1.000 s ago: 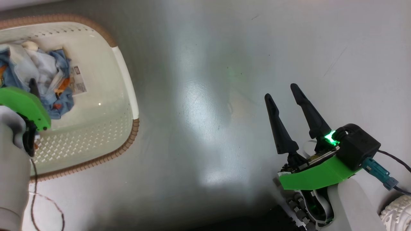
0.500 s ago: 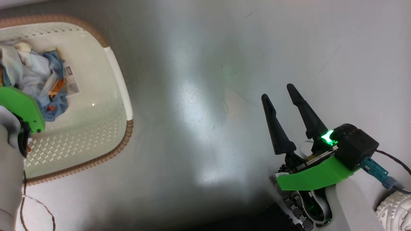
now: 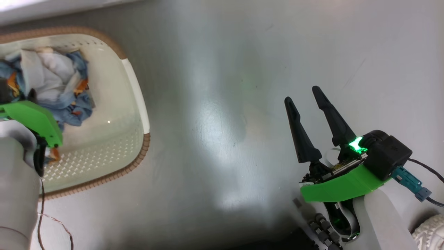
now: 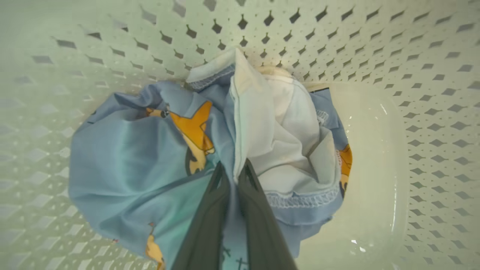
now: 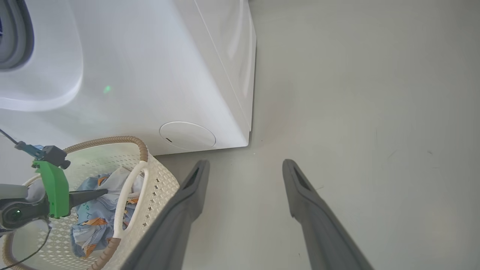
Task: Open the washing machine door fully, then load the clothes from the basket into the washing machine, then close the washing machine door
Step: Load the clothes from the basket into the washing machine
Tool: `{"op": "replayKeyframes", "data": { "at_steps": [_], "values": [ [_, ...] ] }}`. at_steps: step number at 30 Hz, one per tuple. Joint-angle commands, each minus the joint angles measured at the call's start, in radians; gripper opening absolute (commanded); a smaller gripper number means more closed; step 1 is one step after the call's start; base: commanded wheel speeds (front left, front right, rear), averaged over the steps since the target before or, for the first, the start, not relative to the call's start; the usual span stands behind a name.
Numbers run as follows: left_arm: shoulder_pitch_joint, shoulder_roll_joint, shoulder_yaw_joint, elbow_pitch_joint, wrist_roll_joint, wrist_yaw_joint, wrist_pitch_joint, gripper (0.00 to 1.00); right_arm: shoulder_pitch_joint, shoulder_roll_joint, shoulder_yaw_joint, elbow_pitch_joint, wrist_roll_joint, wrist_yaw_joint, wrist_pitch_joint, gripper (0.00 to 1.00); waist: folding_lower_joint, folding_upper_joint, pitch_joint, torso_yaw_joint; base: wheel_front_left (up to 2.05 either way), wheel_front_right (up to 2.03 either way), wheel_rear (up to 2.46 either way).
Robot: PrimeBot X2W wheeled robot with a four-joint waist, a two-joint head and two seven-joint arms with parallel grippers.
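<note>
The clothes (image 3: 59, 86), light blue with orange bears and white lining, lie bunched in the cream basket (image 3: 138, 97) at the head view's left. My left gripper (image 4: 234, 168) reaches down into the basket (image 4: 412, 56) and is shut on a fold of the clothes (image 4: 131, 161). The right wrist view has the same left gripper (image 5: 101, 192) in the clothes (image 5: 93, 217). My right gripper (image 3: 302, 95) hangs open over bare floor to the right, holding nothing. The white washing machine (image 5: 150, 75) stands just behind the basket (image 5: 161, 183). The washing machine door is partly in view.
Glossy grey floor (image 3: 222, 121) stretches between the basket and my right arm. A round cap (image 5: 187, 135) sits low on the machine's front, and its grey gasket (image 5: 11, 33) shows at the upper left. A thin cable (image 3: 41, 215) dangles from my left wrist.
My left gripper has shut on the clothes, and the bundle has gathered up over the sticker on the basket's bottom. The head camera shifted slightly; the right arm has moved a little.
</note>
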Motion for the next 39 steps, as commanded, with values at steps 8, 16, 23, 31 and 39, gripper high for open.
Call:
{"op": "replayKeyframes", "data": {
  "at_steps": [8, 16, 23, 31, 39],
  "values": [
    [0.074, 0.016, 0.012, -0.017, -0.028, -0.043, -0.106, 0.00, 0.025, 0.002, 0.007, -0.001, -0.008, 0.002, -0.005, 1.00, -0.0001, -0.0001, -0.095, 0.027, 0.00, 0.00, 0.00],
    [0.148, -0.006, 0.013, -0.090, -0.044, -0.073, -0.145, 0.00, 0.032, 0.002, -0.006, 0.014, -0.025, 0.002, -0.005, 1.00, -0.0001, -0.0001, -0.194, 0.052, 0.00, 0.00, 0.00],
    [0.267, -0.010, 0.065, -0.271, -0.045, -0.076, -0.146, 0.00, 0.052, 0.002, -0.020, 0.031, -0.039, 0.002, -0.005, 1.00, -0.0001, -0.0001, -0.283, 0.077, 0.00, 0.00, 0.00],
    [0.383, -0.034, 0.118, -0.417, -0.019, -0.074, -0.146, 0.00, 0.067, 0.002, -0.021, 0.046, -0.049, 0.002, -0.005, 1.00, -0.0001, -0.0001, -0.370, 0.095, 0.00, 0.00, 0.00],
    [0.522, -0.076, 0.188, -0.595, 0.025, -0.077, -0.146, 0.00, 0.103, 0.002, -0.029, 0.070, -0.065, 0.002, -0.005, 1.00, -0.0001, -0.0001, -0.489, 0.116, 0.00, 0.00, 0.00]
  ]
}}
